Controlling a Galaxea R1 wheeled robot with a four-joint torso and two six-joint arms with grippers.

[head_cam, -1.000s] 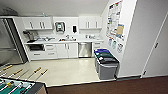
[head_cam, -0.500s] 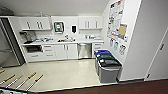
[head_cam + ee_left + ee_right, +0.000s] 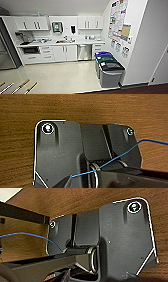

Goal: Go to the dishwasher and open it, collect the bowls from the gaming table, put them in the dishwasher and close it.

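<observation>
Across the far wall of the head view, from about 10 to 1 o'clock: a white kitchenette. Upper cabinets hang to either side of a wall-mounted dispenser. Below runs a white counter with a sink area at 12 o'clock. Under the counter, just right of centre, sits the dishwasher, its brushed-steel front shut and upright, white cabinet doors just beside it on the left. A black-fronted built-in appliance sits at 10 o'clock. A tall steel appliance stands at 9 o'clock. At 3 o'clock, a row of bins with blue, green and dark lids stands against a white wall bearing posters. Pale glossy floor covers the middle ground. At 7 o'clock, rod handles show at the edge.

Left wrist view: dark robot plate and a thin blue cable over brown wood-grain flooring. Left gripper's state: cannot tell.

Right wrist view: the same dark plate over wood-grain flooring, a blue cable beside it. Right gripper's state: cannot tell.
</observation>
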